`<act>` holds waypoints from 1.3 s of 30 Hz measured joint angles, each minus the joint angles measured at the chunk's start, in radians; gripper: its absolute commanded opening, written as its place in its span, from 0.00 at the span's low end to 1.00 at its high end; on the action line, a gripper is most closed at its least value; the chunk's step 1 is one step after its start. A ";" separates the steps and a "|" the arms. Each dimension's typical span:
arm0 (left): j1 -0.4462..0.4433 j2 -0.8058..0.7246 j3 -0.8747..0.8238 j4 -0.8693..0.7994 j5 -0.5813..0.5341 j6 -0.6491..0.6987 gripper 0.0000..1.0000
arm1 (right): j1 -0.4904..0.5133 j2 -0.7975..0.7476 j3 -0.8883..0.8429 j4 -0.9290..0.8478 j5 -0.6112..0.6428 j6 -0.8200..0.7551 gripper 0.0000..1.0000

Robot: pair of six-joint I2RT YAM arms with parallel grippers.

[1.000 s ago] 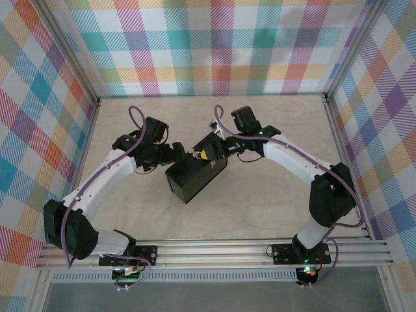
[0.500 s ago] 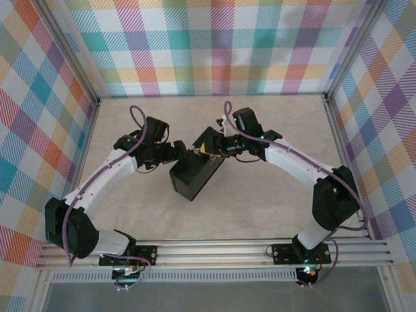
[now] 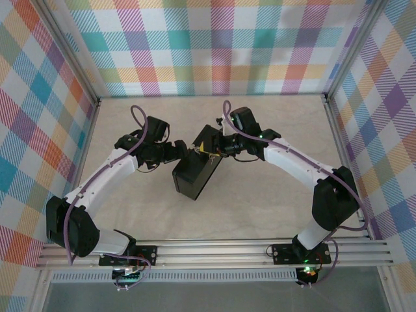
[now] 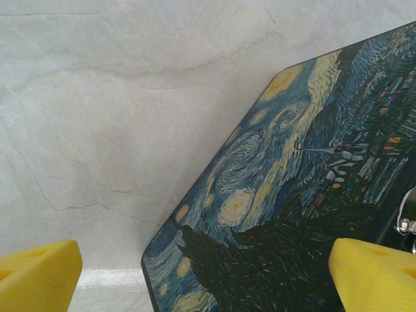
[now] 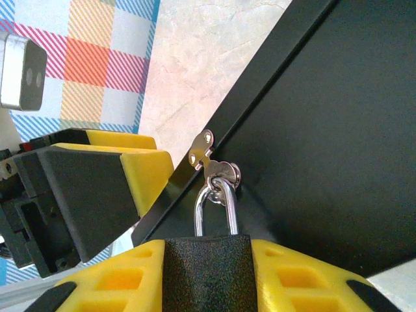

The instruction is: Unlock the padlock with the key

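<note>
Plaid walls (image 3: pixel 214 45) enclose a pale marbled table (image 3: pixel 260 208), where both arms meet at a painted tin box (image 3: pixel 195 177).
Lying mid-table, the box shows a swirling night-sky lid beneath the left gripper (image 4: pixel 205 276), whose yellow fingertips stand wide apart, holding nothing. The right gripper (image 3: pixel 209 147) is clenched on the body of the black padlock (image 5: pixel 205 260), whose silver shackle (image 5: pixel 198 211) passes through the small hasp (image 5: pixel 207 156) at the box's edge.
</note>
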 measured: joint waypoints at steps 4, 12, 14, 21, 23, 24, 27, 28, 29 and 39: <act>0.000 0.011 0.007 0.006 0.016 0.000 0.94 | 0.002 0.000 0.000 0.011 0.015 0.014 0.16; 0.000 0.029 0.020 0.014 0.030 0.002 0.92 | 0.011 -0.024 -0.065 0.110 0.056 0.027 0.17; 0.000 0.032 0.026 0.007 0.030 0.004 0.92 | 0.011 -0.030 -0.085 0.142 0.057 0.056 0.17; 0.000 0.039 0.041 -0.010 0.018 0.008 0.93 | 0.010 -0.032 -0.079 0.139 0.059 0.137 0.20; 0.000 0.040 0.043 -0.011 0.021 0.008 0.93 | 0.007 -0.032 -0.071 0.123 0.056 0.161 0.26; 0.000 0.042 0.045 -0.010 0.023 0.008 0.93 | 0.004 -0.032 -0.068 0.117 0.054 0.172 0.29; 0.000 0.056 0.063 -0.019 0.037 0.008 0.93 | -0.004 -0.032 -0.061 0.099 0.052 0.193 0.39; 0.000 0.060 0.070 -0.023 0.048 0.010 0.93 | -0.006 -0.032 -0.057 0.094 0.057 0.192 0.39; -0.001 0.064 0.078 -0.028 0.073 0.013 0.93 | -0.008 -0.031 -0.050 0.093 0.069 0.192 0.40; -0.036 0.089 0.164 -0.055 0.196 0.035 0.93 | -0.050 -0.026 0.005 0.024 0.118 0.111 0.41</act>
